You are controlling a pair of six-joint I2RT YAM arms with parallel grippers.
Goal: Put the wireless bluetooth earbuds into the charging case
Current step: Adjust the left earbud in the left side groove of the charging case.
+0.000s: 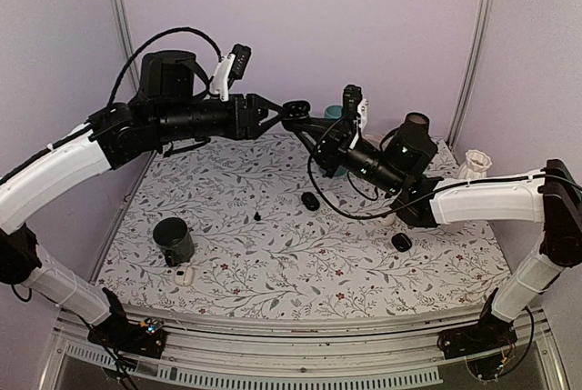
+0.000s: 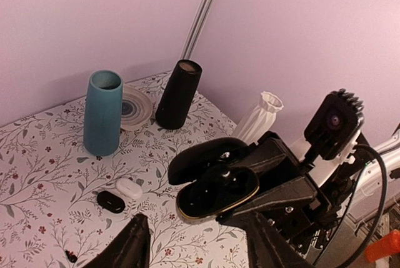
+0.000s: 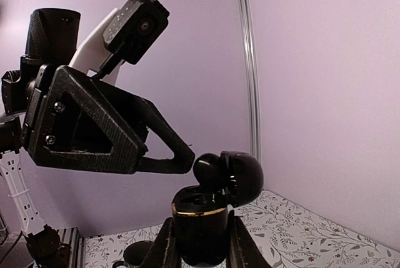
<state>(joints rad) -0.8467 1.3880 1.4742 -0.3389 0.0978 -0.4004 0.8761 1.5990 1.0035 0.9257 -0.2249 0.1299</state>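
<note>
From the top view, your left hand [image 1: 277, 119] and right hand [image 1: 306, 124] meet in the air over the far middle of the flowered surface [image 1: 273, 254]. The right hand is clamped on the charging case [image 1: 294, 112], which is lifted well above the surface. The left hand's fingers stand apart, their tips just beside the case. One tiny dark earbud [image 1: 257, 216] lies on the surface below, near a black oval pod [image 1: 310, 201]. A second black pod [image 1: 401, 242] sits under the right arm, and a black cup [image 1: 173, 240] stands at the near left.

In the left wrist view, your left hand [image 2: 200, 248] shows two fingers spread wide at the bottom edge, holding nothing. Just beyond them the right hand [image 2: 250, 183] grips the charging case [image 2: 212, 194], lid swung up and the tray facing you. You cannot tell whether anything sits in its dark tray. Behind stand a teal vase [image 2: 103, 112], a black vase [image 2: 179, 93] and a white ribbed vase [image 2: 259, 118].

In the right wrist view, your right hand [image 3: 200, 240] pinches the base of the upright charging case [image 3: 200, 218], lid tipped back. The left hand [image 3: 178, 158] hangs just beside the lid.
</note>
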